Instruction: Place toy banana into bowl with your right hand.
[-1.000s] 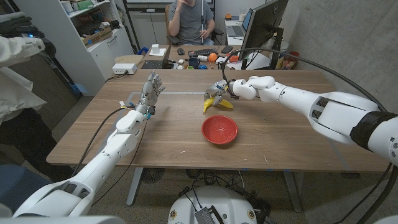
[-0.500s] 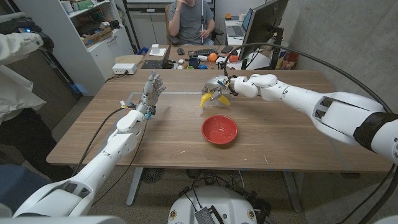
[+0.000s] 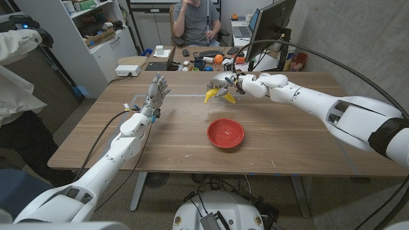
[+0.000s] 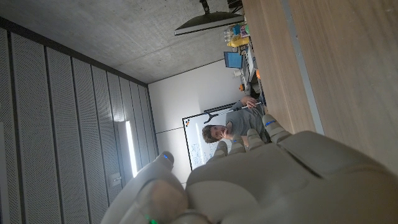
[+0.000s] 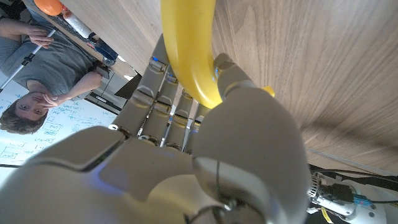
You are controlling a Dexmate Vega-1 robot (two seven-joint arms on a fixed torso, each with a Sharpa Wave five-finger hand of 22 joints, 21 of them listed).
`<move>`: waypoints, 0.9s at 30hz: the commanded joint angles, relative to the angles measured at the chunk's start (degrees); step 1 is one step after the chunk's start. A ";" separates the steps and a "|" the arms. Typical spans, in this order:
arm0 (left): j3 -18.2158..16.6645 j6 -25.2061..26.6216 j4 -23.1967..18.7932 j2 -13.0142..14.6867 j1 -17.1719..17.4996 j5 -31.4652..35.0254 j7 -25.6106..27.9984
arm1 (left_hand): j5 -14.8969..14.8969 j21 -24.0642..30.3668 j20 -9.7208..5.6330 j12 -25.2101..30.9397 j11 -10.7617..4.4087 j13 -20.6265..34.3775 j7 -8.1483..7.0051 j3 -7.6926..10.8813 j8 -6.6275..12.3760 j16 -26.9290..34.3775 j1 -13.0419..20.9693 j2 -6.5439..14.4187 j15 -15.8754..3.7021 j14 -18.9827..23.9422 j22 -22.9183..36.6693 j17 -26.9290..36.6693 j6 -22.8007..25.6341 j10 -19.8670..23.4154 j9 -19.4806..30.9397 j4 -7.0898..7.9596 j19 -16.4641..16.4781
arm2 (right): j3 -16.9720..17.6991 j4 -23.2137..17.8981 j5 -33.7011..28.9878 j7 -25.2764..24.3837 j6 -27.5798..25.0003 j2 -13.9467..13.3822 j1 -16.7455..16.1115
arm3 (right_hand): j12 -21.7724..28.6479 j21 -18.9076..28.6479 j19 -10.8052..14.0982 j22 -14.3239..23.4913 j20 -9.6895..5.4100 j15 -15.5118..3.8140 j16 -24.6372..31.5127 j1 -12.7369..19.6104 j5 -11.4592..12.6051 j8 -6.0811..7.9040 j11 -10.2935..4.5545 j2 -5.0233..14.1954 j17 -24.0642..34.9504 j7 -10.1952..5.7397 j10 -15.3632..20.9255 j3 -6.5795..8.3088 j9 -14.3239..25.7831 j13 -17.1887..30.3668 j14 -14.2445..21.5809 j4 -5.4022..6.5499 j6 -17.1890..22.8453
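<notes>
head overhead, wrist views inverted, perhaps

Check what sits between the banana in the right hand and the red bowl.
Nothing: in the head view only bare wooden table separates the toy banana, held by the right hand, from the bowl.

An office or lab: a person (image 3: 195, 22) sits at a far desk (image 3: 211, 54) by monitors (image 3: 271, 29); shelving (image 3: 96, 32) far left; a whiteboard (image 4: 202, 140) behind; concrete wall

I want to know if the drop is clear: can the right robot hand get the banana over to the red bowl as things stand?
Probably yes. The right robot hand holds the toy banana above the table, and nothing lies between it and the red bowl.
</notes>
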 commanded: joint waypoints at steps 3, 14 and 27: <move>-0.10 -0.22 -1.13 0.29 0.69 0.09 0.32 | 0.24 -0.04 0.16 0.32 -0.08 0.22 -0.19 -0.35 0.20 0.03 -0.44 3.46 -0.10 -7.93 0.25 0.29 -4.10 -5.66 0.19 -0.13 -0.33 | 3.37 -5.20 0.43 -0.94 -1.61 -2.28 -2.00 | 0.73 0.54 0.65 0.09 -1.53 -10.79 0.08 7.31 0.36 0.69 -2.10 7.31 0.37 0.96 4.94 -0.03 0.33 0.09 5.98 0.40 8.73; -0.12 -0.30 -1.70 0.29 1.05 0.18 0.64 | 0.25 -0.09 0.14 0.33 -0.13 0.22 -0.17 -0.42 0.22 0.04 -0.43 3.47 -0.09 -7.91 0.26 0.29 -4.07 -5.66 0.19 -0.13 -0.31 | 6.74 -9.78 1.23 -2.95 -2.47 -4.03 -4.29 | 0.90 1.15 0.76 -0.05 -1.33 -10.68 -0.17 7.34 0.35 0.93 -2.10 7.21 0.59 0.92 5.08 -0.17 0.46 0.07 6.25 0.48 8.95; -0.13 -0.48 -1.46 0.20 0.94 -0.01 0.17 | 0.26 -0.14 0.14 0.33 -0.11 0.22 -0.14 -0.47 0.22 0.05 -0.42 3.48 -0.11 -7.89 0.26 0.29 -4.07 -5.68 0.19 -0.14 -0.31 | 10.39 -14.01 1.49 -4.85 -3.94 -6.00 -6.82 | 1.13 1.66 0.65 -0.23 -1.09 -10.70 -0.45 7.43 0.35 1.26 -1.99 7.05 0.81 0.77 5.30 -0.25 0.57 0.12 6.51 0.45 9.38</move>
